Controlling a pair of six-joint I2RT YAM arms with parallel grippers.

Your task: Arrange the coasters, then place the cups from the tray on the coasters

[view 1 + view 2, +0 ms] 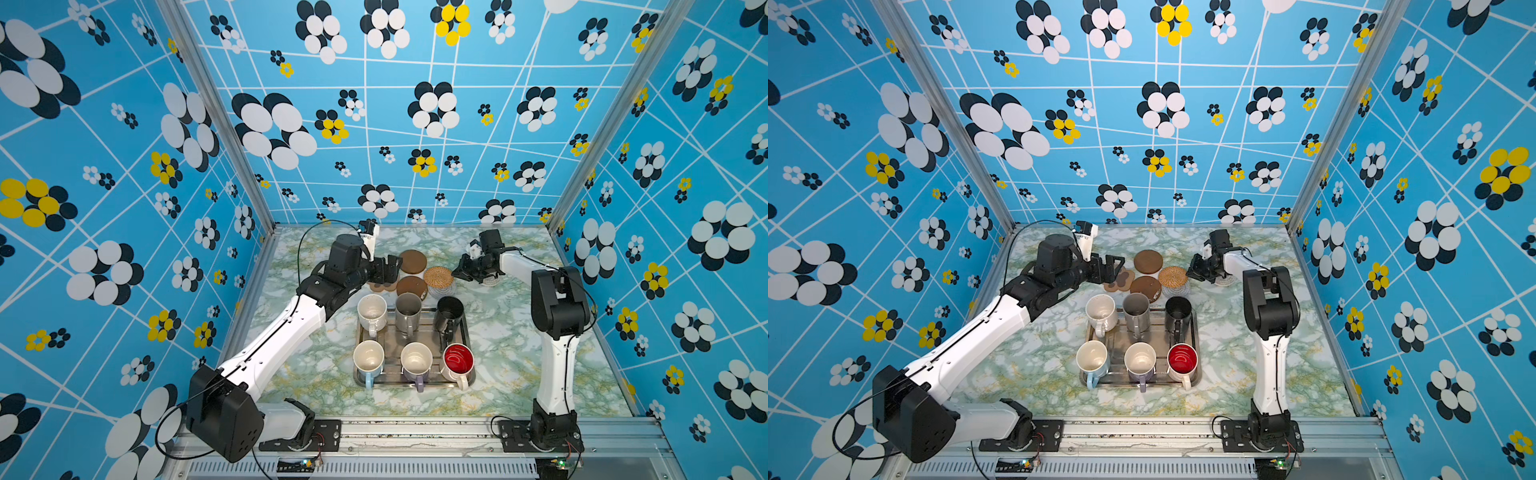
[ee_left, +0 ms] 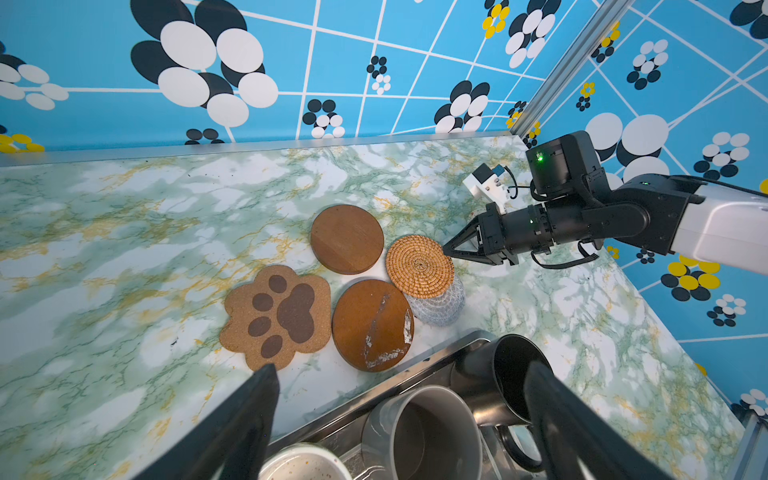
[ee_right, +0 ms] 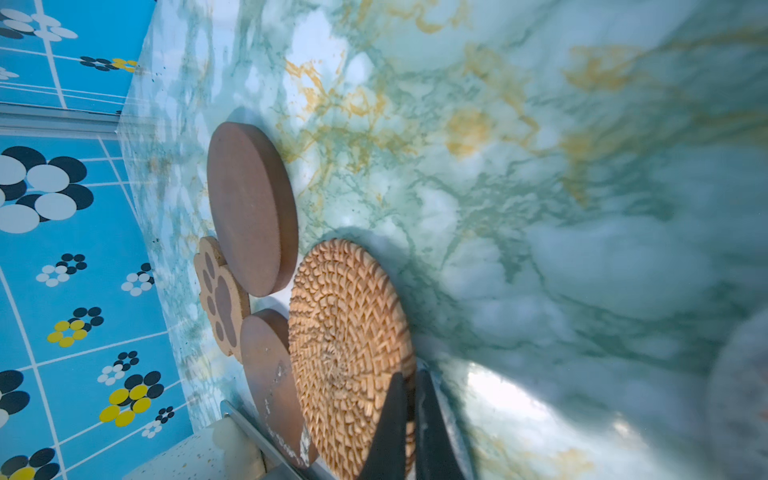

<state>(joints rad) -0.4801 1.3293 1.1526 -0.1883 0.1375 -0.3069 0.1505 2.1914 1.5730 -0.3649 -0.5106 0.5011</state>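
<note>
**Tray** (image 1: 395, 385): sits flat on the marbled table (image 1: 519, 353), midway between its side edges and nearer its front edge. All six cups stand upright in it, in two rows of three.
- Back row: cream-white cup (image 1: 372, 311), tall grey cup (image 1: 408, 309), tall black cup (image 1: 449, 311).
- Front row: light blue cup (image 1: 368, 359), lilac cup (image 1: 415, 360), red-lined white cup (image 1: 458, 359).

**Coasters:** five lie bunched on the table just behind the tray's back rim.
- The paw coaster (image 2: 276, 316) is the one nearest the table's left edge. It lies just beside the scuffed brown disc (image 2: 372, 324), which is close to the tray rim.
- The clean brown disc (image 2: 347, 239) lies behind both, toward the back edge.
- The rattan coaster (image 2: 419, 266) rests tilted, overlapping the grey-white woven coaster (image 2: 442, 309) beneath it.

**Right gripper** (image 2: 448, 250): low over the table. Its fingers (image 3: 392, 419) are pinched together on the rattan coaster's rim, one over its top face and the other outside its edge. A pale round shape (image 1: 490, 280) shows beneath this arm's wrist in both top views. It is possibly another woven mat, but too hidden to confirm.

**Left gripper** (image 1: 392, 268): jaws spread wide, holding nothing, raised above the paw coaster.
</note>
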